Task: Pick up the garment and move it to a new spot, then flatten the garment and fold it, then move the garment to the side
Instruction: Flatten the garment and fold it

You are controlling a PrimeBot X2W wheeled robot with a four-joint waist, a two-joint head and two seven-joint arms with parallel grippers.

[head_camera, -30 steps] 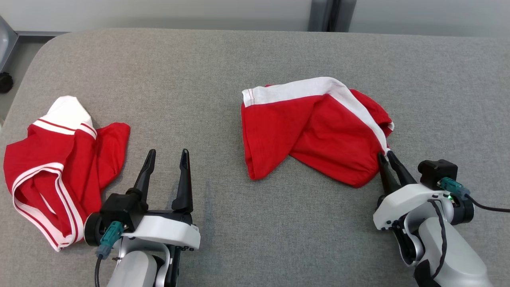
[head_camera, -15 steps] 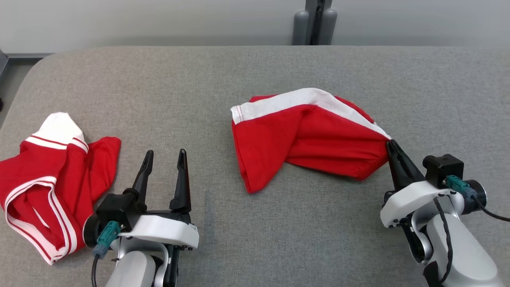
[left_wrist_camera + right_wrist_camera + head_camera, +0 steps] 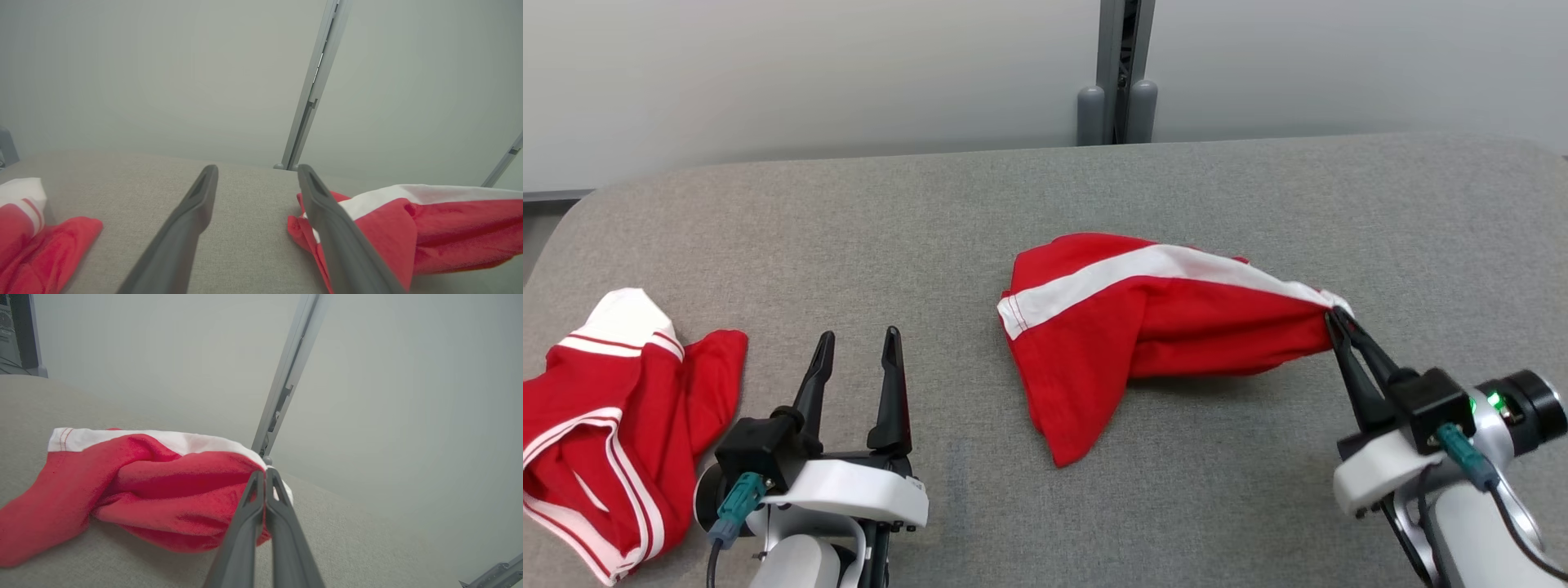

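A red garment point(image 3: 1127, 343) with a white band hangs partly off the grey table point(image 3: 980, 212) near its middle. My right gripper point(image 3: 1337, 320) is shut on its right end and holds that end raised; its left part still trails down to the table. The right wrist view shows the same garment point(image 3: 155, 486) pinched between my fingers point(image 3: 263, 486). My left gripper point(image 3: 856, 341) stands open over bare table at the lower left, apart from the cloth. In the left wrist view the garment point(image 3: 429, 228) lies to the right of my open left gripper point(image 3: 255, 175).
A second red garment point(image 3: 613, 425) with white stripes lies crumpled at the table's left edge, also seen as red cloth point(image 3: 36, 237) in the left wrist view. A grey post point(image 3: 1117, 73) stands against the pale wall behind the table.
My right gripper closed on the garment's right end and lifted it, stretching the cloth out. The head camera tilted up, so the whole scene sits lower. The left gripper stayed open and rose a little.
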